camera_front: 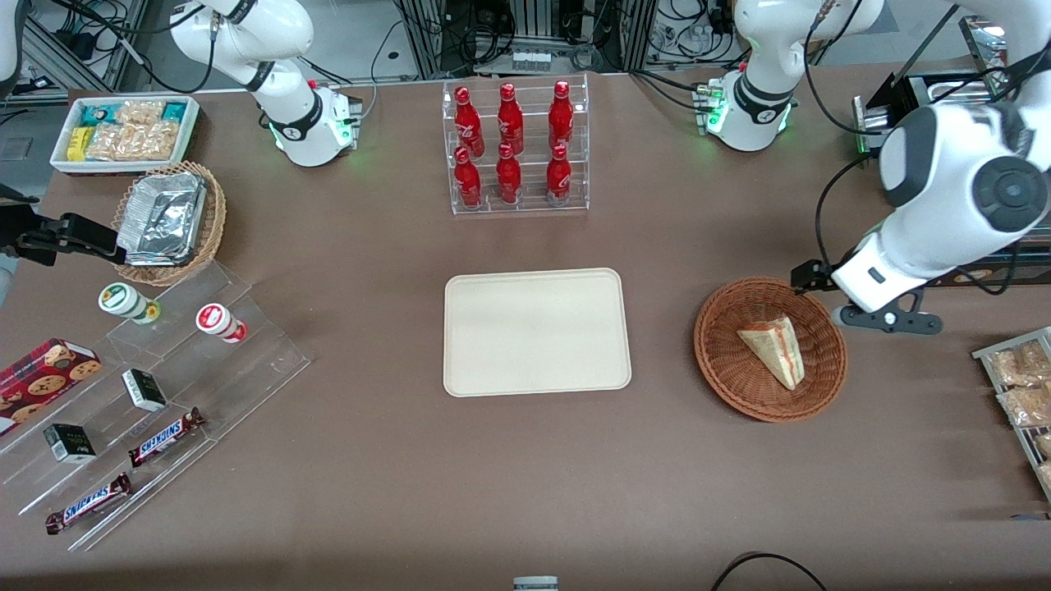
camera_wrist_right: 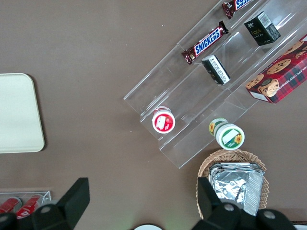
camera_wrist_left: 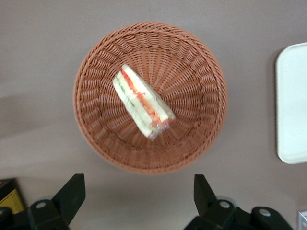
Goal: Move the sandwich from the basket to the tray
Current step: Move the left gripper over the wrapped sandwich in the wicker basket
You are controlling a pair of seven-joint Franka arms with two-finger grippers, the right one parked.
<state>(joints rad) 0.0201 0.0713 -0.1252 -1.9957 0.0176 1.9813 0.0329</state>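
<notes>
Your claw [camera_wrist_left: 139,191] hangs above the table [camera_front: 369,460] just outside the rim of the basket [camera_front: 722,361], fingers [camera_wrist_left: 72,194] spread wide, gripping nothing. The sandwich [camera_front: 775,348] lies in the basket's centre, untouched. In the front view, the tray [camera_front: 535,332] sits at the basket's 9 o'clock, apart from it and bare.
</notes>
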